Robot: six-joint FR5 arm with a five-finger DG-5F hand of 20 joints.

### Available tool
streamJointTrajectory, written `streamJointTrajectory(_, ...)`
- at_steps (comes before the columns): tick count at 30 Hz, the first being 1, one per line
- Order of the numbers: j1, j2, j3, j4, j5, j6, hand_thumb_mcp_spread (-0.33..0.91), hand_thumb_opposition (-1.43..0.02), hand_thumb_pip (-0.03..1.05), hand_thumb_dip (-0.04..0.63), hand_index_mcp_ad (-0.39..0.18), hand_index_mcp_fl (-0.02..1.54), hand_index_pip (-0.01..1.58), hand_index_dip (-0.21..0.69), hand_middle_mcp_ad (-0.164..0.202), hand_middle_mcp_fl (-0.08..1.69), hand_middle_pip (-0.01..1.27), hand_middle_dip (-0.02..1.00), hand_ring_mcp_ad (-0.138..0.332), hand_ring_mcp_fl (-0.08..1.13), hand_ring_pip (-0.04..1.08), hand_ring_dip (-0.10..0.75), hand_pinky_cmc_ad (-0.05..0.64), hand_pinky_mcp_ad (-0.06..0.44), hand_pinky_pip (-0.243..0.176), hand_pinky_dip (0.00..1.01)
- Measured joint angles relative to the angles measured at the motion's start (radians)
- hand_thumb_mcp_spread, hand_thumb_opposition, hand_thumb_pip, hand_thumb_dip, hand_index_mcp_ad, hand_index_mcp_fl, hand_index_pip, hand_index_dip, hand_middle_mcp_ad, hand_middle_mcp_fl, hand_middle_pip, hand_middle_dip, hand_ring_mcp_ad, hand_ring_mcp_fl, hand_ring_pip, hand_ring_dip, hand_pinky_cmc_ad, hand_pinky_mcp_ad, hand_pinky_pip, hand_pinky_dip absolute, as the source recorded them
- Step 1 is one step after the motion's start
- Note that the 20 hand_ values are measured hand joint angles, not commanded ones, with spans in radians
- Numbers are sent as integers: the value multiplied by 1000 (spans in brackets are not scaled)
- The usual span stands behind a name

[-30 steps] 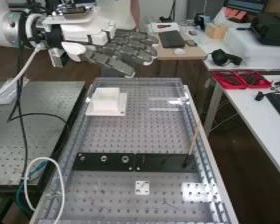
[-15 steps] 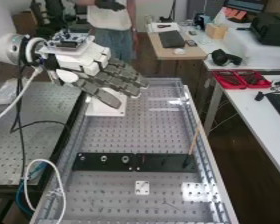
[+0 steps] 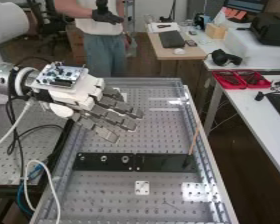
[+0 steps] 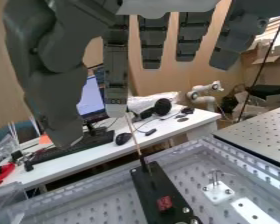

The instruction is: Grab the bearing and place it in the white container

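Moving closer to the black plate (image 3: 165, 162), the fingers (image 3: 106, 133) hang open, nearly straight.

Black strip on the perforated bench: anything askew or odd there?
Maybe one thing: the thin wooden stick rising from one end of the black strip looks slightly tilted, though that could be camera angle. The round metal pieces sit in a row at the other end. No spill or damage visible there.

Glossy metal bench (image 3: 104, 192) (the stick (image 3: 194, 140) looks wooden).
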Motion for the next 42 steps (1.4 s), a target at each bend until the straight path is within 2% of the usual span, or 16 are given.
streamJointTrajectory(9,-150,-111,22,78,-212,-27,440,-787,529,222,-105,93,1269,284,59,40,131,175,147,-3,98,75,330,257,-61,178)
streamJointTrajectory(17,-191,-181,36,163,-296,-24,459,-799,518,223,-105,87,1312,302,63,40,131,175,150,-3,98,75,330,257,-61,178)
streamJointTrajectory(21,-201,-210,52,191,-341,-40,464,-799,518,237,-105,91,1330,302,63,40,131,175,147,-3,98,75,330,257,-61,178)
streamJointTrajectory(29,-204,-261,93,185,-379,-74,464,-799,518,237,-105,89,1346,302,63,38,129,176,147,-3,98,75,330,257,-61,178)
streamJointTrajectory(38,-198,-321,149,146,-401,-125,463,-817,518,265,-120,89,1346,302,63,38,133,188,143,-3,98,75,330,257,-61,178)
streamJointTrajectory(42,-198,-341,163,130,-413,-135,476,-836,550,286,-122,75,1347,300,59,38,133,188,141,-3,98,75,330,257,-61,178)
